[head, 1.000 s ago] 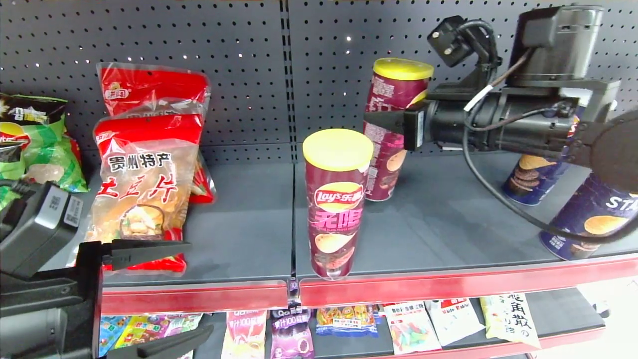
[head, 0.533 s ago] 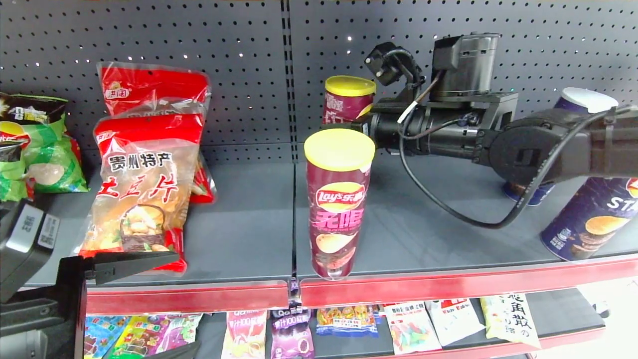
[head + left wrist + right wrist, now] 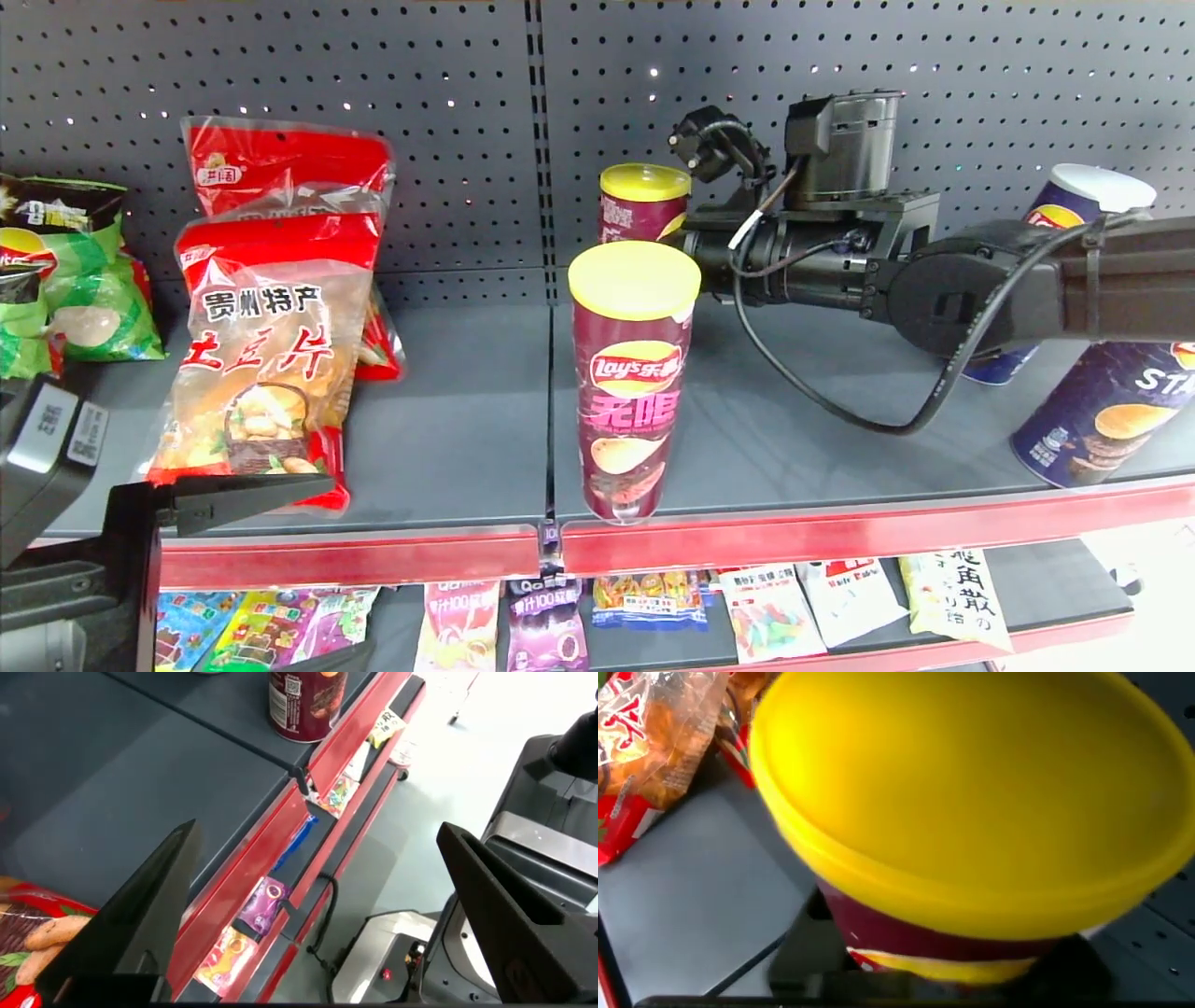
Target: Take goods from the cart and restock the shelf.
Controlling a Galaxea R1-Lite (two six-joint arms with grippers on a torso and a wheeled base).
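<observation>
Purple chip can (image 3: pixel 642 201) with yellow lid sits at the back of the shelf (image 3: pixel 448 429), just behind a matching front can (image 3: pixel 633 373), right hand (image 3: pixel 677 233) clamped on it, left hand (image 3: pixel 318 915) fingers wide apart, low by the red bags (image 3: pixel 271 317).

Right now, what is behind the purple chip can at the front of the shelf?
A second yellow-lidded can, held by the right gripper, in front of the pegboard wall. The front can covers its lower half, so whether it stands on the shelf cannot be seen.
</observation>
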